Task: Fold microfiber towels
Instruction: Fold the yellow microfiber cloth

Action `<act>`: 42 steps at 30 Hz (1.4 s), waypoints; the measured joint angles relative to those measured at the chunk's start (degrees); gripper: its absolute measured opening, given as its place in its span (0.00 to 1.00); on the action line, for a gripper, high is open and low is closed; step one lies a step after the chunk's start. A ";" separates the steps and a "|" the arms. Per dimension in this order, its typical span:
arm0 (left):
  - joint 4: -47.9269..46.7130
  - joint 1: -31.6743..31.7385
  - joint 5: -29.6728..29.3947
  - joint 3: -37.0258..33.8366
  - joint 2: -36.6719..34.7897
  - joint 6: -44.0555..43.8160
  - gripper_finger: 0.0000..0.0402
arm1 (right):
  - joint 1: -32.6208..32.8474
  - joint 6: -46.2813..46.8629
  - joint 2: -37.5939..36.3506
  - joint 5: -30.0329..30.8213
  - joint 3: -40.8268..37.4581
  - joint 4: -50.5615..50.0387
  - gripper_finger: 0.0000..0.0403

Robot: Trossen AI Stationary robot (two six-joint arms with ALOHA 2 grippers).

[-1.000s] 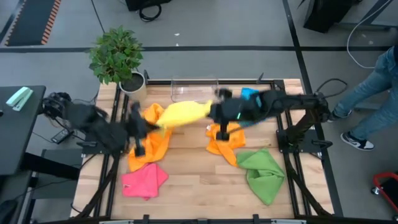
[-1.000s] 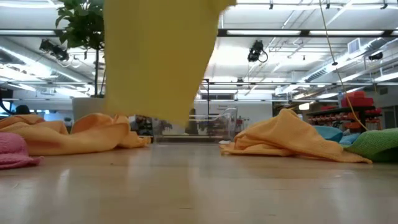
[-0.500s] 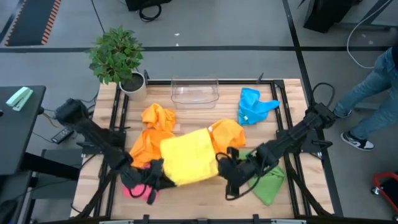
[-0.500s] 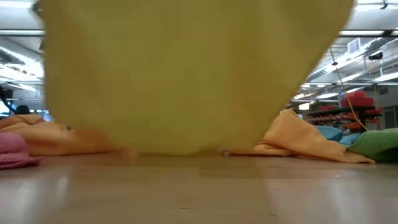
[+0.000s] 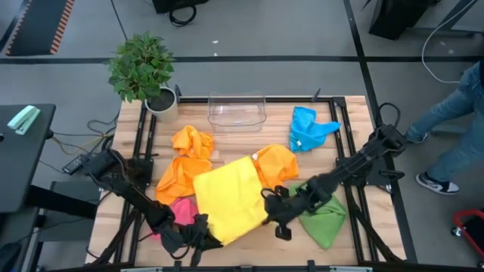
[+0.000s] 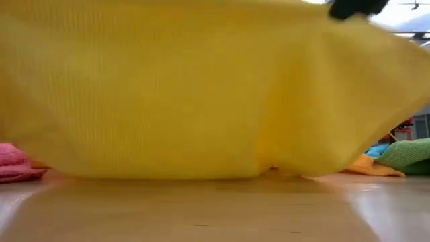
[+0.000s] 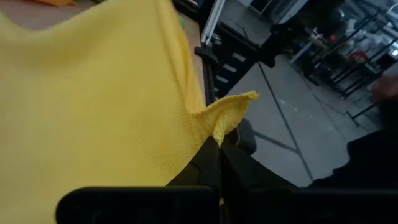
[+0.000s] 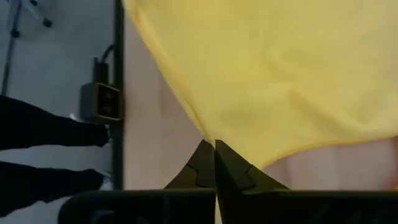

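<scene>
Since a moment ago I have carried the yellow towel [image 5: 229,198] down through the air from above the far middle of the table toward the near edge, and it now lies spread in a rough square over open wood, its far corners lapping onto the two orange towels [image 5: 184,168]. I hold it by two neighbouring corners so that it stays stretched flat between my arms; to my judgement that gives me a clean sheet to fold. My left gripper [image 5: 203,239] is pinched tight on the near left corner, where a small tuft of cloth [image 7: 229,112] sticks out past the fingers in the left wrist view. My right gripper [image 5: 270,212] is clamped on the right corner, the hem running straight into its closed tips [image 8: 213,151]. Both arms reach low and long from their side posts, wrists near the tabletop, the left arm crossing above the pink towel [image 5: 181,213]. Beside my right arm lies the green towel [image 5: 324,221], the blue towel [image 5: 306,128] sits at the far right, and the clear bin [image 5: 237,110] stands at the far edge.
</scene>
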 joint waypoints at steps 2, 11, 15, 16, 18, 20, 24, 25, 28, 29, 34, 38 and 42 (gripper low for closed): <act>-0.95 0.04 -1.46 -0.29 -0.65 1.59 0.03 | -2.90 -2.92 0.00 -1.59 -0.33 0.01 0.00; -15.57 0.98 1.66 -0.63 -4.51 -3.71 0.37 | -12.65 -12.46 -0.22 -4.32 -0.65 -3.83 0.00; -17.63 0.92 1.44 -0.65 -7.30 -5.14 0.54 | -14.12 -13.31 -0.22 -4.98 -0.61 -3.52 0.00; -17.17 1.13 1.39 -0.24 -8.11 -3.41 0.57 | -14.25 -13.31 -0.22 -5.12 -0.61 -3.55 0.00; -18.09 2.25 0.79 0.73 -9.59 2.51 0.61 | -14.31 -13.42 -0.22 -5.14 -0.61 -3.45 0.00; -20.69 3.80 0.31 3.08 -9.97 9.57 0.62 | -14.70 -13.53 -0.20 -5.21 -0.61 -3.45 0.00; -30.57 7.09 2.53 10.34 -9.24 23.94 0.59 | -15.72 -13.53 -0.17 -5.15 -0.58 -3.36 0.00; -33.75 8.05 3.66 12.44 -8.72 27.25 0.58 | -15.97 -13.53 -0.17 -5.13 -0.56 -3.36 0.00; -42.45 11.03 4.32 17.37 -7.30 34.08 0.55 | -16.47 -13.54 -0.17 -5.14 -0.50 -3.36 0.00; -43.66 11.98 4.33 18.50 -6.91 35.42 0.54 | -16.51 -13.53 -0.17 -5.14 -0.50 -3.40 0.00; -44.98 15.30 8.42 21.41 -3.59 39.05 0.52 | -16.52 -13.55 -0.15 -5.14 -0.50 -3.49 0.00; -45.17 15.85 8.69 21.61 -0.71 39.13 0.54 | -16.52 -13.55 -0.13 -5.14 -0.50 -3.89 0.00; -45.09 16.17 8.68 21.68 1.89 38.92 0.59 | -16.49 -13.61 -0.12 -5.14 -0.50 -3.93 0.00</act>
